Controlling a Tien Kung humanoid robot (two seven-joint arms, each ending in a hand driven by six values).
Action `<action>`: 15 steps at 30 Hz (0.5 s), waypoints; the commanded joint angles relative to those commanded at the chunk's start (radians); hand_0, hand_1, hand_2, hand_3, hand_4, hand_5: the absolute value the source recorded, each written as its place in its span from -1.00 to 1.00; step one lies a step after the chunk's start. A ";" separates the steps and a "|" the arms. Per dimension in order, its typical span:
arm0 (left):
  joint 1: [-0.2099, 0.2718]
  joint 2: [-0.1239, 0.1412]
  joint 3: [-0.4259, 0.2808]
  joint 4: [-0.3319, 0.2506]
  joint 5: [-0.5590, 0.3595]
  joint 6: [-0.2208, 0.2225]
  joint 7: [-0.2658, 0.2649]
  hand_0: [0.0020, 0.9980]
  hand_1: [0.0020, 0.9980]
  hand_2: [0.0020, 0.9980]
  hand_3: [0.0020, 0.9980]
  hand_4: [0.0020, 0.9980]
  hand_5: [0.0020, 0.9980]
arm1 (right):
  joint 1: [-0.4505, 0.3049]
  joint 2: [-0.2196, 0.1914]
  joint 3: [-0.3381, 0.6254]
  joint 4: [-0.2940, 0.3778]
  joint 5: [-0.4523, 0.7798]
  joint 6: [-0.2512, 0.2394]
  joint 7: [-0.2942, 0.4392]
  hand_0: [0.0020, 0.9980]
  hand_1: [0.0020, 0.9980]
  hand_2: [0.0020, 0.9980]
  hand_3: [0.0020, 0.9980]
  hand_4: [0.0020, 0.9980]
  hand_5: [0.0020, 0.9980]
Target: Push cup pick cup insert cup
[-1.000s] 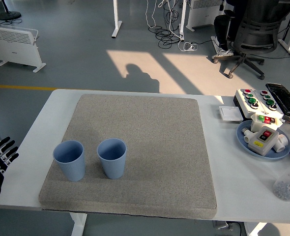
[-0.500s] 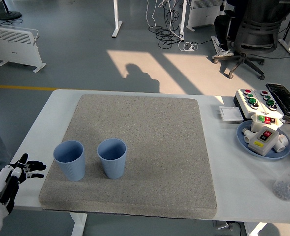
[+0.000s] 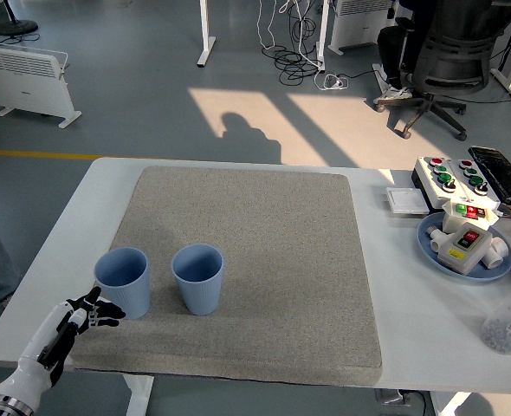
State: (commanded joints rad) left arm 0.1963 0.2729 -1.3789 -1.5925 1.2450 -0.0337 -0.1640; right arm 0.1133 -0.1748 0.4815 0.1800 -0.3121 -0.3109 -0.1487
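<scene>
Clearly the left hand hangs with fingers spread and empty just beside the left blue cup, which stands upright on the grey mat near the right blue cup. A high push could tip it. The right arm is out of view.

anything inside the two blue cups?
Nothing shows inside the left blue plastic cup or the right blue plastic cup; their near walls hide the bottoms.
</scene>
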 joint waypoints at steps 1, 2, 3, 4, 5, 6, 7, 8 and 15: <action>-0.005 0.001 0.005 0.003 0.000 0.000 0.000 0.13 0.16 0.03 -0.10 0.30 1.00 | 0.000 0.000 0.000 0.000 -0.001 0.000 0.000 0.38 0.18 0.27 0.11 -0.80 -0.16; -0.006 0.001 0.007 0.004 0.000 0.000 0.000 0.26 0.19 0.05 -0.09 0.30 1.00 | -0.001 0.000 0.000 0.000 -0.001 0.000 0.000 0.38 0.18 0.27 0.11 -0.80 -0.16; -0.018 0.003 0.017 0.015 -0.003 0.000 0.001 0.26 0.19 0.05 -0.09 0.30 1.00 | -0.002 0.000 0.000 0.000 -0.002 0.000 -0.001 0.38 0.18 0.27 0.11 -0.80 -0.16; -0.024 0.004 0.021 0.020 -0.005 0.000 0.002 0.26 0.19 0.05 -0.09 0.30 1.00 | -0.003 0.000 -0.001 0.000 -0.003 0.001 -0.001 0.38 0.18 0.27 0.11 -0.80 -0.16; -0.031 0.005 0.027 0.027 -0.005 -0.001 0.003 0.26 0.19 0.05 -0.09 0.30 1.00 | -0.003 0.000 0.000 0.000 -0.005 0.001 -0.002 0.38 0.18 0.27 0.11 -0.80 -0.16; -0.036 0.006 0.030 0.032 -0.004 -0.002 0.004 0.26 0.19 0.05 -0.09 0.30 1.00 | -0.004 0.000 0.001 0.000 -0.006 0.001 -0.002 0.38 0.18 0.27 0.11 -0.80 -0.16; -0.042 0.008 0.034 0.039 -0.003 -0.005 0.008 0.26 0.19 0.05 -0.09 0.30 1.00 | -0.005 0.000 0.001 0.000 -0.007 0.001 -0.002 0.38 0.18 0.27 0.11 -0.80 -0.16; -0.043 0.008 0.035 0.041 -0.002 -0.006 0.009 0.32 0.21 0.06 -0.07 0.30 1.00 | -0.005 0.000 0.001 0.000 -0.007 0.001 -0.002 0.38 0.18 0.27 0.11 -0.81 -0.16; -0.080 0.007 0.049 0.085 -0.012 -0.013 0.014 0.35 0.22 0.07 -0.07 0.30 1.00 | -0.008 0.000 0.000 0.000 -0.007 0.001 -0.002 0.38 0.18 0.27 0.11 -0.81 -0.17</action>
State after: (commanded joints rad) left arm 0.1162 0.2797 -1.3296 -1.5078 1.2330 -0.0469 -0.1503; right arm 0.1056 -0.1749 0.4813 0.1800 -0.3186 -0.3102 -0.1506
